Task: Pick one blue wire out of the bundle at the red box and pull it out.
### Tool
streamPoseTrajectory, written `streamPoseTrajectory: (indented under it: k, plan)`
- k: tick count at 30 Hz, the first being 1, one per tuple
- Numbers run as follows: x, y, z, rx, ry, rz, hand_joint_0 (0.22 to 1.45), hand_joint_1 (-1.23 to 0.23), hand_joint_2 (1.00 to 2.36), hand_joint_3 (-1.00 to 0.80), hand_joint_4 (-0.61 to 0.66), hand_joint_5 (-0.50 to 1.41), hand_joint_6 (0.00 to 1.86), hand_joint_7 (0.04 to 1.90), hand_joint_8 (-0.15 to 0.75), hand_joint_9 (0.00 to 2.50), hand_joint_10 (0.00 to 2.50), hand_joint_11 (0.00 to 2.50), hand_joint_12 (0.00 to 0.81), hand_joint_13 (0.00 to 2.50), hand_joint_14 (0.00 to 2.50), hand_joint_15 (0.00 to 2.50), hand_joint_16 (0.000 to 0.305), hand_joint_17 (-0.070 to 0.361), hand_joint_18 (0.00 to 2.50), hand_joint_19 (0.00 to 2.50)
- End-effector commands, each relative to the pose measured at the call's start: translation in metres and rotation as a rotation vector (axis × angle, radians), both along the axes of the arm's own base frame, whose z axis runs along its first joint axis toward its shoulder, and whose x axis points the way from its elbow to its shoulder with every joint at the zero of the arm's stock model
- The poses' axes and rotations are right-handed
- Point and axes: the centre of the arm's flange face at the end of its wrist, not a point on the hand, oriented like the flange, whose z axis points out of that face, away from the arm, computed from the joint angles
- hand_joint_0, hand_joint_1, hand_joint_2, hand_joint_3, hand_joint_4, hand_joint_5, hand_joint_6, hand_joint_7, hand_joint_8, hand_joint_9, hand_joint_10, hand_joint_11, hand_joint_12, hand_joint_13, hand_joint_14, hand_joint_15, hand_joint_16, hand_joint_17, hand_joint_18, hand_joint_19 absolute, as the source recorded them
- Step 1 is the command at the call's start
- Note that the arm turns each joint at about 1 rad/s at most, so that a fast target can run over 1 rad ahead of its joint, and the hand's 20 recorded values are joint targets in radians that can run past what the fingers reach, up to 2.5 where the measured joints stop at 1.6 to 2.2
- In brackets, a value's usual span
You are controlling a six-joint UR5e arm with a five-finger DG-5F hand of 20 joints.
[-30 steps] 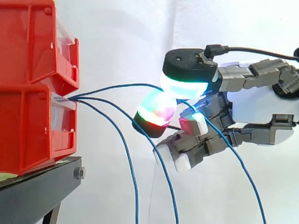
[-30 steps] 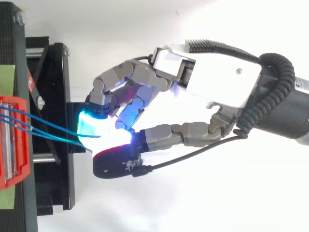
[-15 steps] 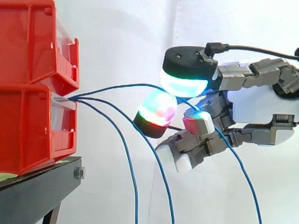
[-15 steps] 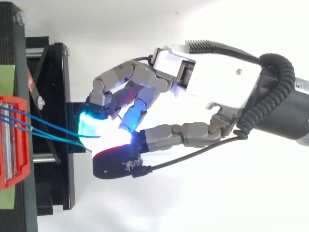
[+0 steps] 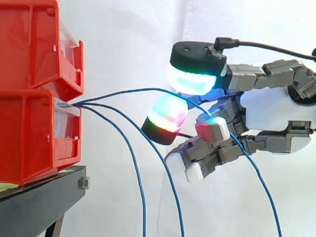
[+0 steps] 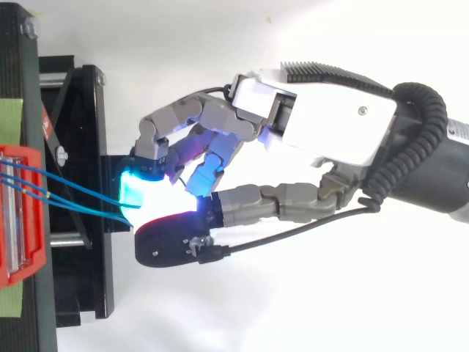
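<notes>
Three blue wires come out of the lower red bin at its front slot. The top blue wire arcs right into my hand, runs under the green-glowing thumb pad, lies over a curled fingertip and hangs down to the right. A narrow gap shows between the thumb pad and the wire. The other two wires droop to the bottom edge. From above, my hand reaches left with its fingers curled, and the wires lead from the red bin to the glowing pads.
A second red bin is stacked on the lower one. Both rest on a black stand whose frame lies under the fingertips. A white curtain hangs behind.
The thumb has lifted slightly and shifted left, opening a small gap above the wire. The red-and-white fingertip has shifted slightly right under the wire. The wires at the bin have barely moved.
</notes>
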Motion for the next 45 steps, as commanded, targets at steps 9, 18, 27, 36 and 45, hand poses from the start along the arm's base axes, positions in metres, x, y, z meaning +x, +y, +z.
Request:
streamPoseTrajectory:
  k: [9,18,27,36,45]
  plan:
    - [0.0,0.0,0.001,0.0,-0.002,0.0,0.59,-0.74,1.02,-0.2,0.1,-0.07,0.86,1.0,0.275,1.34,0.03,0.88,0.381,0.89,0.02,0.51,0.056,0.125,0.7,0.64]
    - [0.0,0.001,0.0,0.002,0.002,0.003,0.62,-0.82,1.02,-0.18,0.13,-0.08,0.88,1.0,0.266,1.32,0.03,0.9,0.369,0.88,0.02,0.52,0.052,0.118,0.69,0.63]
    - [-0.001,0.001,0.001,0.002,0.007,0.003,0.64,-0.88,1.02,-0.11,0.11,-0.07,0.9,1.0,0.263,1.36,0.03,0.91,0.368,0.9,0.02,0.51,0.052,0.117,0.7,0.61]
    - [-0.009,0.001,0.001,-0.007,0.071,0.006,0.63,-0.89,1.03,-0.06,0.12,-0.06,0.89,1.04,0.257,1.33,0.03,0.84,0.376,0.75,0.02,0.48,0.051,0.115,0.61,0.57]
    - [-0.019,-0.001,0.013,-0.017,0.11,0.005,0.63,-0.88,1.03,-0.07,0.12,-0.05,0.89,1.05,0.259,1.24,0.03,0.77,0.377,0.73,0.02,0.47,0.052,0.116,0.59,0.56]
